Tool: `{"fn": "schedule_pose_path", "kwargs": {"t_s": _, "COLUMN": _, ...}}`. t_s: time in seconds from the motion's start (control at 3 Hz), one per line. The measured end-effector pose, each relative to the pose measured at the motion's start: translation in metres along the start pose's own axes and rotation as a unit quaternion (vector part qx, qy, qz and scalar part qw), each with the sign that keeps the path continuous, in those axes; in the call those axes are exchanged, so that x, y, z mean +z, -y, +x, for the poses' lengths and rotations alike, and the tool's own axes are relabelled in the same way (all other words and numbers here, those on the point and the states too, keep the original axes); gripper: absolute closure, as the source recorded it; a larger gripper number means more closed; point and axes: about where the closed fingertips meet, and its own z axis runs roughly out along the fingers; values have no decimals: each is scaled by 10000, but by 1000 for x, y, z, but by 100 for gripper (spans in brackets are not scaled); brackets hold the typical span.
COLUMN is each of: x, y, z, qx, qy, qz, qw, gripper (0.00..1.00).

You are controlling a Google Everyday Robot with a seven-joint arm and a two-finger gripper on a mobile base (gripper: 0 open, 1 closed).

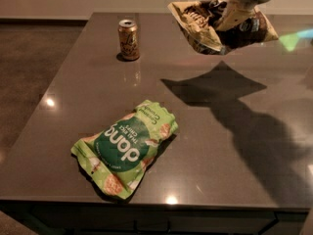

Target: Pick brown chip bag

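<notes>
The brown chip bag (210, 26), crinkled with tan ends and a dark brown middle, hangs in the air at the top right, well above the table (220, 131). Its shadow falls on the tabletop below it. My gripper (234, 13) comes in from the top right corner and is shut on the middle of the bag, holding it up. The bag's right end shows past the gripper; its middle is partly hidden by the fingers.
A bright green chip bag (126, 148) lies flat near the table's front edge. A small golden drink can (129, 39) stands upright at the back left. The table's left edge drops to a dark floor.
</notes>
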Motion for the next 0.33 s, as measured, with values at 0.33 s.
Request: {"fn": "schedule_pose_path", "kwargs": {"t_s": 0.33, "x": -1, "y": 0, "z": 0, "qx": -4, "qy": 1, "qz": 10, "qw": 10000, "gripper": 100}}
